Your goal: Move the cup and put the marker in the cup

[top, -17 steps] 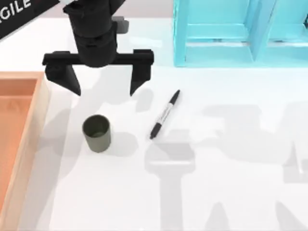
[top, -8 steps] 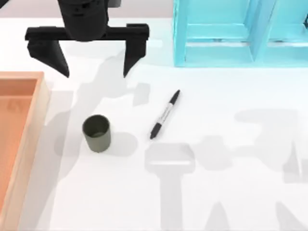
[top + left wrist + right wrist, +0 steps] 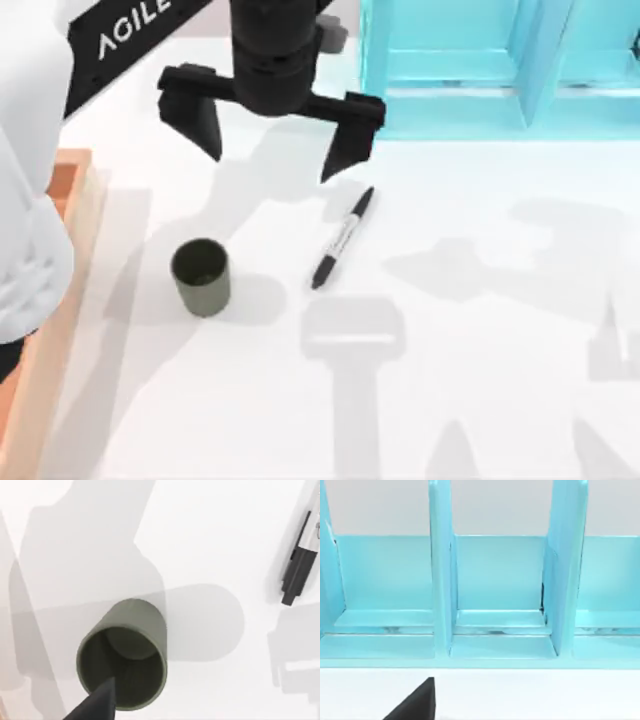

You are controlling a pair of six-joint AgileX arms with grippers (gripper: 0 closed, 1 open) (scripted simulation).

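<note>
The dark olive-green cup [image 3: 201,277] stands upright on the white table, left of centre. The marker [image 3: 343,237] lies flat to its right, slanting, black at both ends with a pale barrel. My left gripper [image 3: 272,150] hangs open above the table behind both, its fingers spread wide, one fingertip [image 3: 338,165] just behind the marker's far end. From the left wrist I look down into the empty cup [image 3: 125,655], with the marker [image 3: 300,565] off to the side. A dark part of my right gripper [image 3: 415,705] faces the turquoise shelf.
A wooden tray [image 3: 75,200] lies along the table's left edge, partly covered by my left arm's white link [image 3: 25,200]. A turquoise shelf unit [image 3: 450,90] with open compartments [image 3: 500,580] stands at the back right. The front of the table is bare white surface.
My left gripper swung back and left, then came rightward and turned; it now hangs behind the gap between cup and marker. The cup and marker have not moved.
</note>
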